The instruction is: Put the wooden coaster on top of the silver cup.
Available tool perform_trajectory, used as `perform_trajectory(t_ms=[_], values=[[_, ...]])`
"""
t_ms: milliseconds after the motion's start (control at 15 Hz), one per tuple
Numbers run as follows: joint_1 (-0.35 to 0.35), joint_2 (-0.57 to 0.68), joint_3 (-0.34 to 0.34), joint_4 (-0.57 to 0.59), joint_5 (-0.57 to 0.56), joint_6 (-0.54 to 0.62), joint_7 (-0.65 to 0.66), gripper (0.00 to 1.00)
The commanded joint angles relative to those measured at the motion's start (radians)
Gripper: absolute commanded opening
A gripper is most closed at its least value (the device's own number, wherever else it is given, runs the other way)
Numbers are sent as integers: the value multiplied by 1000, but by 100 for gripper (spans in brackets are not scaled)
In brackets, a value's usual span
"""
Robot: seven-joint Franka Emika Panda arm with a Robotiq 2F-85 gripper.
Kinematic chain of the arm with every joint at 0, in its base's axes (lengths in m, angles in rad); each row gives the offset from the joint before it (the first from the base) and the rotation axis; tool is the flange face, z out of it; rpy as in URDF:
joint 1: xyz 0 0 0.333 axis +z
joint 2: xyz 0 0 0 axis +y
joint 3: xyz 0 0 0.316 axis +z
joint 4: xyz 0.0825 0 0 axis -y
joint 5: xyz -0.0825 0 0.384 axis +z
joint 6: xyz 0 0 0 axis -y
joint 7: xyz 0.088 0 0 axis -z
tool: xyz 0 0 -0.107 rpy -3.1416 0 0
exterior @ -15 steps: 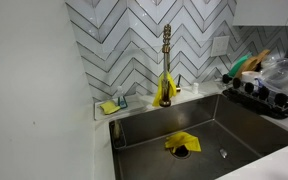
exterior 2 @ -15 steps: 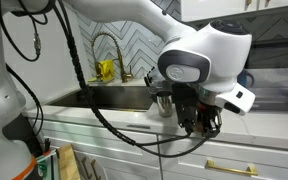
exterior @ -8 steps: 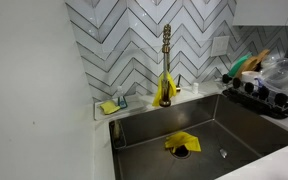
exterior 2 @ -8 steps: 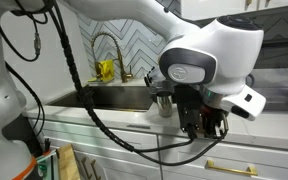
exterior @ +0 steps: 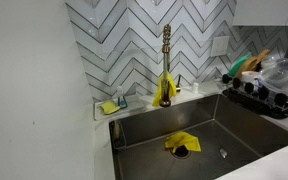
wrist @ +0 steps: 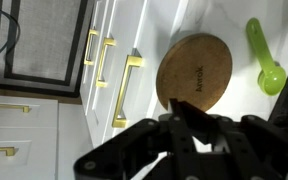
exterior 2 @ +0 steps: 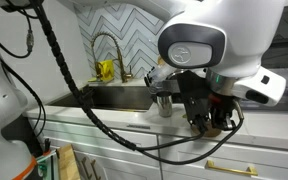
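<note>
In the wrist view the gripper [wrist: 189, 128] is seen as a dark mass along the bottom edge, with one finger [wrist: 188, 108] reaching up over the lower rim of the coaster [wrist: 196, 68]. The jaws are nearly closed; whether the finger touches the wood cannot be told. The coaster is shown lying flat on the white counter [wrist: 224, 18], not on the cup. A green spoon [wrist: 265, 58] is seen lying near it on the same surface, apart from it. Beside the counter edge, white cabinet fronts with gold handles [wrist: 127, 92] are visible.

In an exterior view the arm's large white housing fills the foreground, and the gripper [exterior 2: 210, 118] is held low over the counter, pointing down. Just behind it the cup [exterior 2: 164, 103] is seen standing upright beside the sink [exterior 2: 114, 97]. Nothing can be made out on top of the cup, though part of it is hidden by the arm.

Farther back, the gold faucet [exterior 2: 109, 48] is seen behind the basin, with something yellow hung on it.

In an exterior view without the arm, a yellow cloth [exterior: 181, 144] is shown lying over the drain, a sponge [exterior: 108, 107] on the ledge, and a loaded dish rack [exterior: 269, 92] at the basin's far side. The chevron tile wall [exterior: 134, 40] closes the scene.
</note>
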Motion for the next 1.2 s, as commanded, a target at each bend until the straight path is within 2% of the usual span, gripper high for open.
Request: perform_trajectory(t_ms=[0, 67, 133, 267, 733, 1000, 1067, 1133], values=[[-7, 2, 2, 5, 15, -40, -39, 6], [-6, -1, 2, 3, 12, -49, -45, 31], [-9, -6, 1, -1, 9, -60, -57, 32], [-18, -13, -13, -15, -10, -71, -80, 47], [-75, 43, -7, -11, 204, -117, -297, 98], [-77, 108, -13, 27, 288, -157, -328, 100], [-75, 123, -16, 33, 290, -151, -314, 90], [-77, 135, -16, 40, 298, -152, -314, 73]])
